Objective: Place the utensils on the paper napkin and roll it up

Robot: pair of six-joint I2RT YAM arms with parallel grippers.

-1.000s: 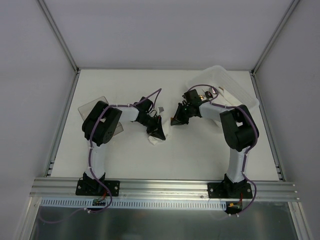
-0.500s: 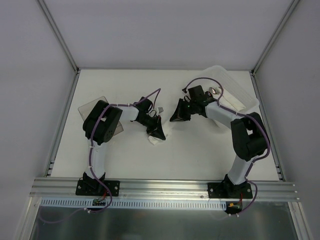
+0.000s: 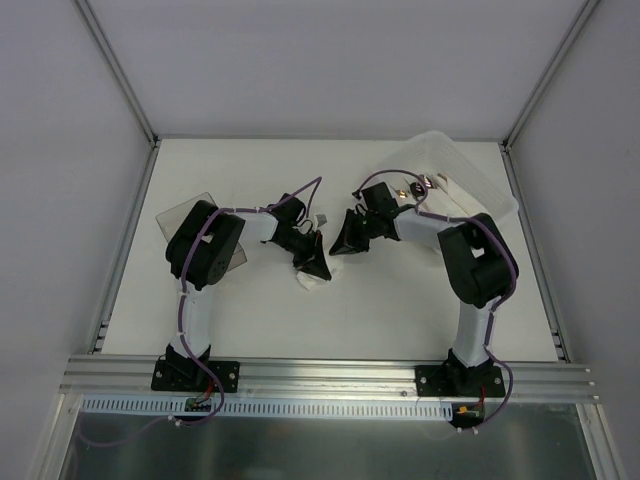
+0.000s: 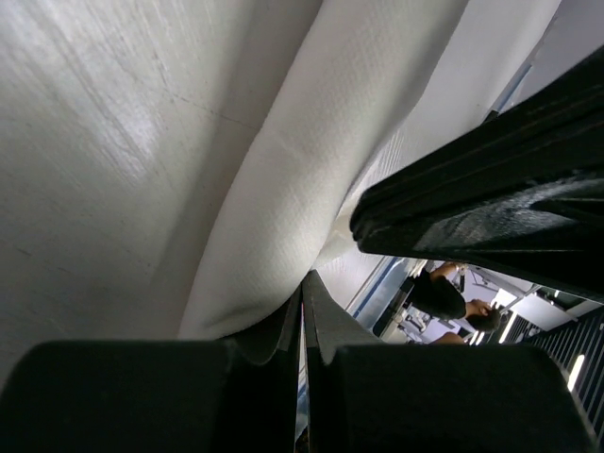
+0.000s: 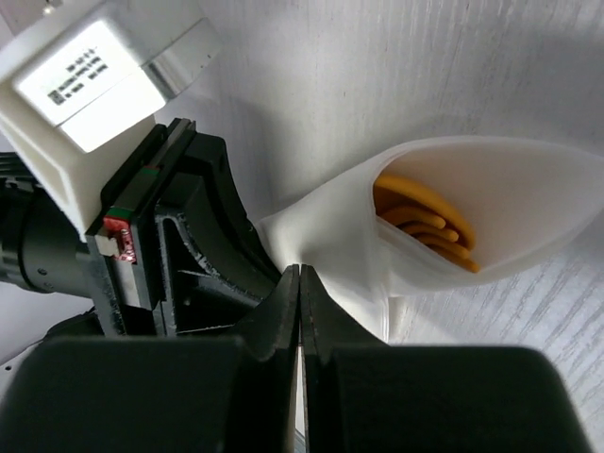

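Note:
The paper napkin [image 3: 316,279] lies mid-table, folded into a loose roll. In the right wrist view the napkin [image 5: 491,198] opens like a pocket, and the orange utensils [image 5: 427,223] lie inside it. My right gripper [image 5: 300,274] is shut, with nothing in it, just by the napkin's edge; in the top view it [image 3: 343,243] sits just right of the roll. My left gripper [image 3: 317,264] is shut at the roll's fold, and in its own view [image 4: 304,283] the napkin [image 4: 311,160] runs up to its tips. The utensils are hidden in the other views.
A translucent plastic tray [image 3: 478,178] stands at the back right with small shiny bits [image 3: 420,183] at its near edge. A smoky clear box [image 3: 183,211] lies at the left behind my left arm. Metal rails edge the table.
My right gripper has swung left and slightly nearer, moving up to the napkin beside the left gripper. The left arm and the napkin have stayed put.

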